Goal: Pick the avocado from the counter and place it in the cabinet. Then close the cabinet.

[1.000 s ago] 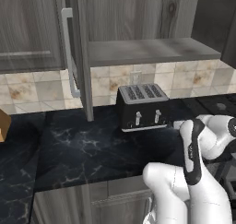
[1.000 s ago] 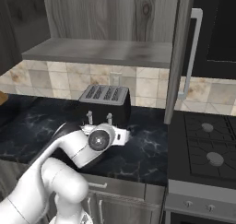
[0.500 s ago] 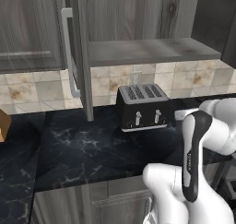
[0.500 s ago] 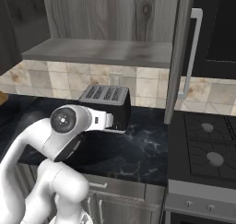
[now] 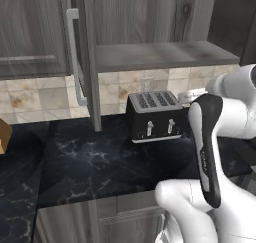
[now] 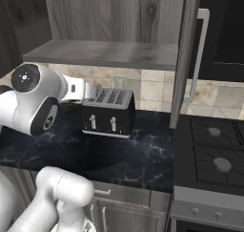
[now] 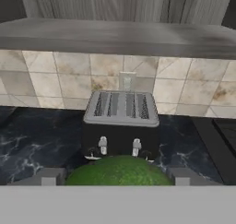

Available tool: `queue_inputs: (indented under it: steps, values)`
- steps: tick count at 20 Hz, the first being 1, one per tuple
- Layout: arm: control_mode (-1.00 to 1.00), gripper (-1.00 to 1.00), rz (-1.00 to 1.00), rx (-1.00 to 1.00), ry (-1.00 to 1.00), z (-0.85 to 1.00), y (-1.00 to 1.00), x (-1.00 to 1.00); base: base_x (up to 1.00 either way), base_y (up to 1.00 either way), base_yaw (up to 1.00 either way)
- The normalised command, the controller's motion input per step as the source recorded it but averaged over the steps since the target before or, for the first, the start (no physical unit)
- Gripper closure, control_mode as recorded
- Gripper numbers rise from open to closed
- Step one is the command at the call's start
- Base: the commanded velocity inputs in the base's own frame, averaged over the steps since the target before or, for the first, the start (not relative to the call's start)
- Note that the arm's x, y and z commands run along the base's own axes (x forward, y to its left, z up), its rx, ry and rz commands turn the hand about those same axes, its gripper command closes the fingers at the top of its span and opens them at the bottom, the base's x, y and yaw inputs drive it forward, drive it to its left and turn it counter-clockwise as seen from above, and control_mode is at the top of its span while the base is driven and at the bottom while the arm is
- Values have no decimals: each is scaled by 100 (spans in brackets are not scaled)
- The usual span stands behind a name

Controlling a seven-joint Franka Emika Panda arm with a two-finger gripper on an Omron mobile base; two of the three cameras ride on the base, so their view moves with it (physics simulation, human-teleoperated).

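Observation:
The glossy green avocado (image 7: 118, 172) sits between my two fingertips at the bottom of the hand view, with my gripper (image 7: 115, 178) shut on it. My hand (image 6: 76, 89) hovers above the black marble counter (image 5: 100, 162), level with the top of the black toaster (image 5: 155, 114). It faces the toaster and the tiled wall. The wood-grain cabinet stands open above. Its grey shelf (image 5: 160, 54) is bare, its left door (image 5: 82, 62) swung out, and its right door (image 6: 185, 54) edge-on. In both base views the avocado is hidden by my arm.
The toaster (image 7: 120, 121) stands against the backsplash right under the shelf (image 7: 120, 36), below a wall outlet (image 7: 126, 80). A stove top (image 6: 214, 150) adjoins the counter on the right. A brown box (image 5: 4, 134) sits at the far left. Bare counter lies before the toaster.
My arm has swung up from low over the counter. The hand with the avocado now sits higher, near the toaster's top, facing the wall under the shelf.

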Motion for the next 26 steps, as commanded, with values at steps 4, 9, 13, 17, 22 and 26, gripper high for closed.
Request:
queue_inputs:
  steps: [4, 9, 13, 17, 22, 26]
  values:
    - [-100, 100, 0, -1, -17, 72, 43, 48, 0, 0, 0]
    - [-100, 100, -2, -1, -19, 17, 30, 78, 0, 0, 0]
    - [-100, 100, -7, 0, -18, 0, 11, 89, 0, 0, 0]
    - [-100, 100, -11, 0, -16, 3, 0, 83, 0, 0, 0]
    - [-100, 100, -14, 0, 5, 30, 0, 89, 0, 0, 0]
    - [-100, 100, -12, 1, 29, 60, -6, 99, 0, 0, 0]
